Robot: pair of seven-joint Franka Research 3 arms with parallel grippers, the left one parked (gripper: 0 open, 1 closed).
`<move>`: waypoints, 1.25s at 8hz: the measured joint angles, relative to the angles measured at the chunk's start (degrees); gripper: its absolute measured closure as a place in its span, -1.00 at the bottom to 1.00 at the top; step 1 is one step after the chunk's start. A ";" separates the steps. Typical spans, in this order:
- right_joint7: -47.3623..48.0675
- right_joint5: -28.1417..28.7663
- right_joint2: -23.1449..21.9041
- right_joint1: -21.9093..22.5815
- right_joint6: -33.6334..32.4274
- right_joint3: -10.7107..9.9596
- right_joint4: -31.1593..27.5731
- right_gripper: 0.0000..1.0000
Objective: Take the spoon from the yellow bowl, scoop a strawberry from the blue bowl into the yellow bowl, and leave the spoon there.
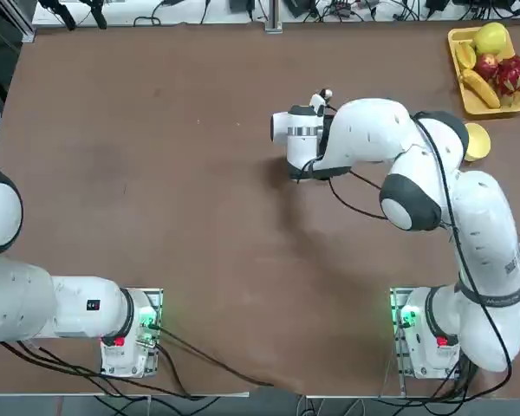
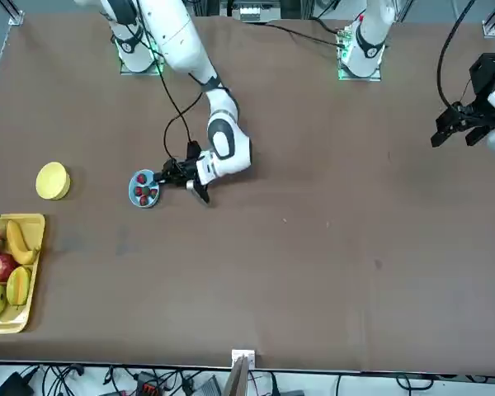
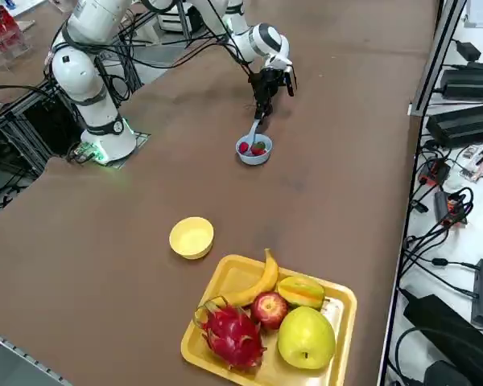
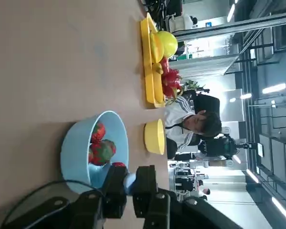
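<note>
So the right gripper (image 4: pixel 130 183) is pinching the spoon (image 3: pixel 253 133), fingers angled down over the blue bowl (image 3: pixel 253 149). Arm (image 3: pixel 266 48) is stretched out and bent at the wrist, strawberries (image 4: pixel 102 151) just below

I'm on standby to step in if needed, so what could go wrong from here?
The spoon dips into the blue bowl from the right gripper, so a sideways push could drag or tip that bowl. The strawberries are plump beside so small a spoon, so one might roll off during lifting. The yellow bowl stands well apart from the blue one, so a loosely balanced berry might drop onto the table on the way.
</note>
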 joint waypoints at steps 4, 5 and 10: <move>-0.75 -0.73 0.00 0.68 -1.28 0.00 0.93 0.76; -1.06 -0.81 0.00 0.74 -1.77 0.00 1.34 0.76; -3.82 -3.06 0.00 0.79 -4.54 -0.02 3.01 0.76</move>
